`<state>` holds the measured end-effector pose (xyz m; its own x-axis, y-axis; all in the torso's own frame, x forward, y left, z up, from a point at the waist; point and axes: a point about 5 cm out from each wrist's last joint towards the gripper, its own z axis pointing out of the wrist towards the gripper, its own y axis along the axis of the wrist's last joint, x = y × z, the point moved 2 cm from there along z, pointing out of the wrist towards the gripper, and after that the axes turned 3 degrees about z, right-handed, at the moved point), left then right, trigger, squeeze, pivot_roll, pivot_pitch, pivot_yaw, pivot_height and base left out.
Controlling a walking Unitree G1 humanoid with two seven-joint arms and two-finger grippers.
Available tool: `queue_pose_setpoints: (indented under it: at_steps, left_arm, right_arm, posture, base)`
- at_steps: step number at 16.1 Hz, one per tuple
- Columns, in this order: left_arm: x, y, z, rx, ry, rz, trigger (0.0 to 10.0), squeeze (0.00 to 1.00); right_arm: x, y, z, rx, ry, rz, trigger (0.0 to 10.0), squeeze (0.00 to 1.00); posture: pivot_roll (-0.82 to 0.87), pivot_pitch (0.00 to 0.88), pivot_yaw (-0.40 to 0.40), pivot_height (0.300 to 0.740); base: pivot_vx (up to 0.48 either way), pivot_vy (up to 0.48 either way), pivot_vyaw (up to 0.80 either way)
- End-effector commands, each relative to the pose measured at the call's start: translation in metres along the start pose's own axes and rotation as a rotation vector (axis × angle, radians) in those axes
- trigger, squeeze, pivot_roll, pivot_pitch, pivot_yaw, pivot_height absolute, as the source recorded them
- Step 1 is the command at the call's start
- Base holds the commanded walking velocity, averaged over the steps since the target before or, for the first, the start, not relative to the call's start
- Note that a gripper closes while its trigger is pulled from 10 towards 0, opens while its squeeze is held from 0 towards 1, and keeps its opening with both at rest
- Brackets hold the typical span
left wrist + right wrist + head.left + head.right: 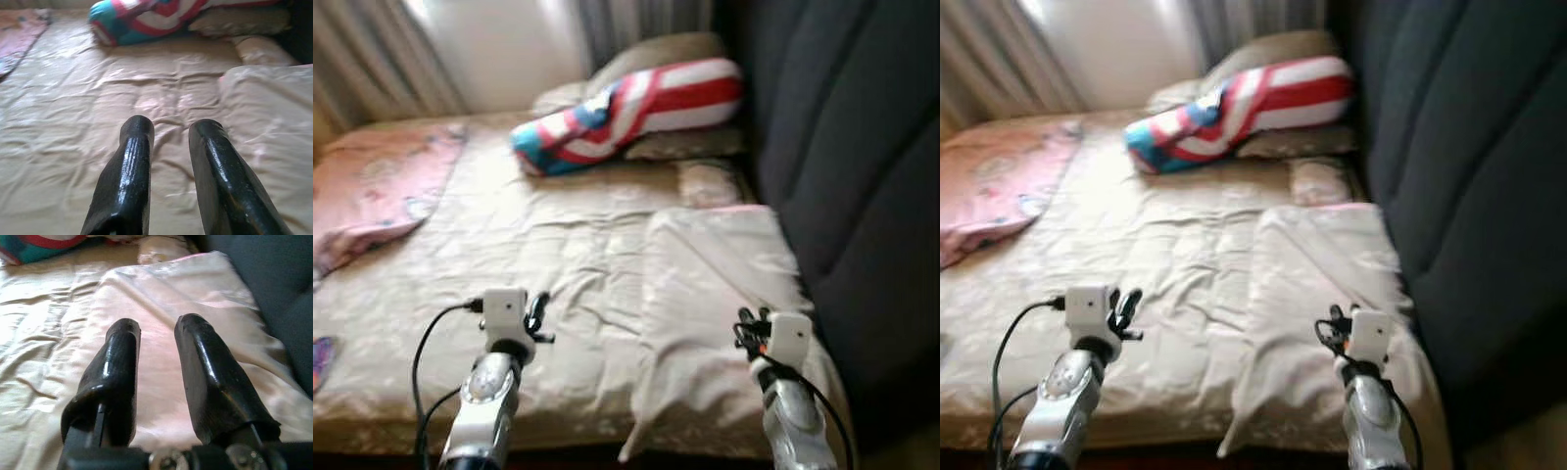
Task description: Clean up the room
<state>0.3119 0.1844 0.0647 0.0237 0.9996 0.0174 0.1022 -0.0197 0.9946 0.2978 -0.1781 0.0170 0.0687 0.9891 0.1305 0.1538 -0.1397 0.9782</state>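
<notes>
A bed (509, 255) with a wrinkled beige sheet lies before the robot, its right edge against a dark padded headboard (862, 176). At the far end, near the curtains (372, 59), a red, white and blue striped bolster (626, 108) lies across beige pillows (685, 145); a smaller pillow (705, 182) sits just in front of them by the right edge. A folded beige quilt (715, 294) covers the near right corner, hanging over the near edge. A pink blanket (372, 186) is bunched at the far left corner. Something small, blue and pink (321, 360), lies at the left edge; what it is cannot be told.

The left gripper (168, 132) hangs over the sheet near the near edge, its fingers (132, 161) a narrow gap apart, holding nothing. The right gripper (156, 330) hangs over the quilt at the near right corner, its fingers (200, 362) also narrowly parted and empty. Neither touches the fabric.
</notes>
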Motion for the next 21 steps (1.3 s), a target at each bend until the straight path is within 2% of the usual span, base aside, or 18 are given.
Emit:
queue_pose_setpoints:
  at_steps: [1,6,8,11,21]
  left_arm:
    - [0.001,-0.0028,0.0002,0.018,0.004,0.001,10.0,0.0]
    - [0.0003,-0.0045,0.0011,0.025,0.0,0.003,10.0,0.0]
    - [-0.0006,-0.0049,0.0014,0.026,-0.004,0.005,10.0,0.0]
    - [-0.002,-0.0049,0.0017,0.025,-0.009,0.008,10.0,0.0]
    - [-0.002,-0.0039,0.0033,0.025,-0.015,0.012,10.0,0.0]
  right_arm:
    - [-0.0011,-0.0024,-0.0006,0.016,-0.004,0.0,10.0,0.0]
    - [-0.0008,-0.0026,-0.0001,0.018,0.001,-0.004,10.0,0.0]
    - [0.0006,-0.0032,0.0002,0.027,0.017,-0.037,10.0,0.0]
    - [0.0046,-0.0016,0.0,0.01,0.031,-0.011,10.0,0.0]
    - [0.0048,-0.0021,0.0013,0.018,0.022,0.014,10.0,0.0]
  posture:
    - [-0.03,0.065,0.086,0.74]
    - [-0.03,0.055,0.087,0.74]
    - [-0.03,0.049,0.088,0.74]
    - [-0.04,0.044,0.09,0.74]
    - [-0.04,0.051,0.095,0.74]
  base:
    - [0.0,0.0,0.0]
    - [0.0,0.0,0.0]
    - [0.0,0.294,0.0]
    - [0.0,0.294,0.53]
    - [0.0,0.307,0.0]
